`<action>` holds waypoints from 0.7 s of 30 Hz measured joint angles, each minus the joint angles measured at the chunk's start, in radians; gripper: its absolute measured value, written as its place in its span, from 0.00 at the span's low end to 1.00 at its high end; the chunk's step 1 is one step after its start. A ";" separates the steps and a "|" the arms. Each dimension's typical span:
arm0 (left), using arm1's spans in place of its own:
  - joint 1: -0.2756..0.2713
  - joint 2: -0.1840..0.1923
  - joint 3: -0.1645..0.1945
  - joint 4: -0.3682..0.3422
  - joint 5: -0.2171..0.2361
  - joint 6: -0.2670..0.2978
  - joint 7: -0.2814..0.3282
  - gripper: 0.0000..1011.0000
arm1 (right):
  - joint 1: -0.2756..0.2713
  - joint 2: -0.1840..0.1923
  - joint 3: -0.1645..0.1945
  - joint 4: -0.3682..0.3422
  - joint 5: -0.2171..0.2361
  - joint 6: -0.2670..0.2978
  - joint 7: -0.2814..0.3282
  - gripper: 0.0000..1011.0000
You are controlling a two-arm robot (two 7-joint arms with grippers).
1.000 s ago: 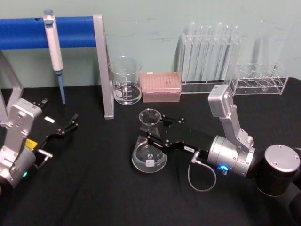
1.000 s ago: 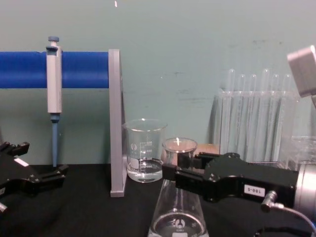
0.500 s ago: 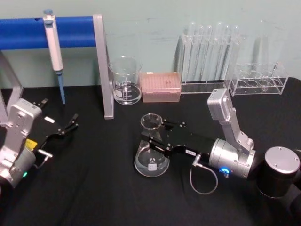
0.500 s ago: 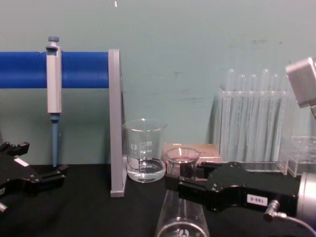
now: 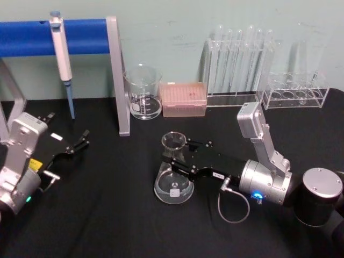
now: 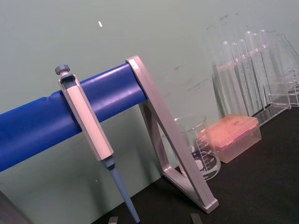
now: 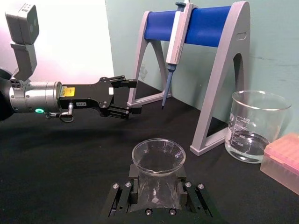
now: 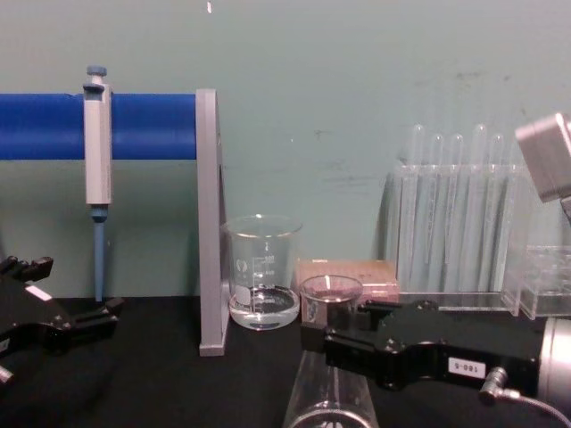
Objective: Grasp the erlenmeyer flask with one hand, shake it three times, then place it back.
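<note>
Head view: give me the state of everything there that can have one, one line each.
right gripper: shut on the erlenmeyer flask at its neck
erlenmeyer flask: upright, held by the neck
left gripper: open, holding nothing
beaker: upright, a little clear liquid inside
pipette: hanging on the blue stand
test tubes: upright in their rack

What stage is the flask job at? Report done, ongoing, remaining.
Done: right gripper jaws clamped around the neck of the erlenmeyer flask. In hand: flask upright, set down on the table; shake count cannot be told. Remaining: release. Left gripper idles open at the left.
</note>
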 joint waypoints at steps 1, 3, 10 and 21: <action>0.000 0.000 0.000 0.000 0.000 0.000 0.000 0.99 | 0.000 0.001 0.000 0.000 0.000 0.001 0.000 0.44; 0.000 0.000 0.000 0.000 0.000 0.000 0.000 0.99 | 0.000 0.002 -0.002 -0.003 0.000 0.007 -0.002 0.44; 0.000 0.000 0.000 0.000 0.000 0.000 0.000 0.99 | 0.000 0.006 -0.003 -0.010 0.000 0.015 -0.006 0.44; 0.000 0.000 0.000 0.000 0.000 0.000 0.000 0.99 | -0.001 0.005 -0.003 -0.010 -0.001 0.015 -0.007 0.44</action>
